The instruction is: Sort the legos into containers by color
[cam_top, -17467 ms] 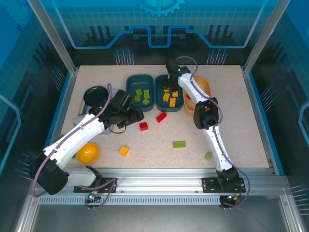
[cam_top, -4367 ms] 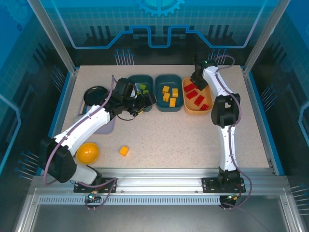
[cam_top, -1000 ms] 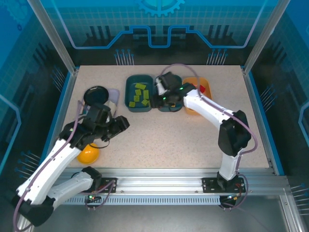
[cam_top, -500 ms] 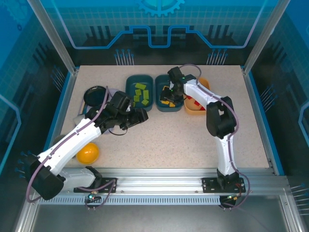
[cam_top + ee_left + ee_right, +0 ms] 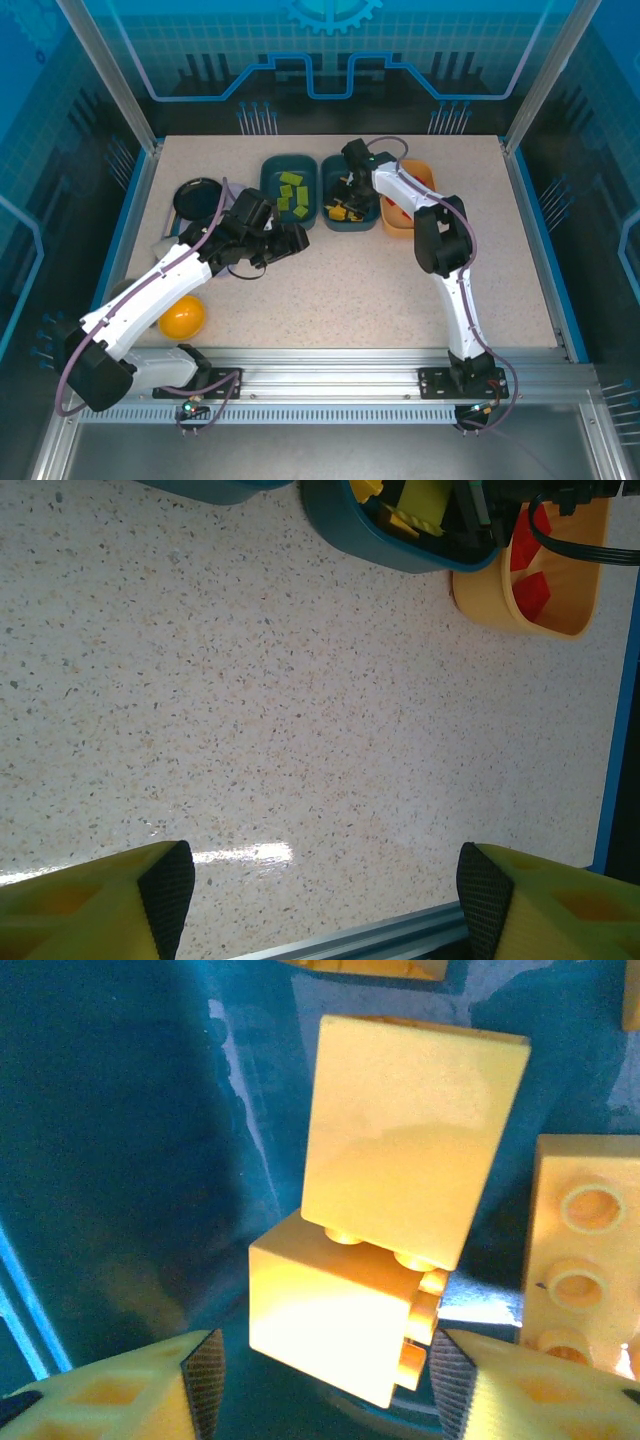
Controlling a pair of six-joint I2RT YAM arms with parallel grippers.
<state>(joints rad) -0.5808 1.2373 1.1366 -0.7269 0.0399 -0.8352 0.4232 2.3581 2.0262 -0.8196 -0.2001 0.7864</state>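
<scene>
Release under way at middle tray [image 5: 120, 1110]: right gripper [image 5: 325, 1375] has widened its jaws within the last second. Yellow brick [image 5: 335, 1310] lies tipped on its side between the fingertips, clear of both, inside the tray. Table [image 5: 380, 290] has lost its last loose brick since a few seconds ago. Left gripper [image 5: 325, 890] hangs wide and empty near left tray [image 5: 266, 190]. Sorting looks finished.

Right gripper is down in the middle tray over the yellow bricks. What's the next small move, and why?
Probably lift the right gripper straight up, clear of the teal tray. Its jaws stand apart, and the yellow brick between them lies on the tray floor against a second yellow brick, so the drop looks done.
</scene>
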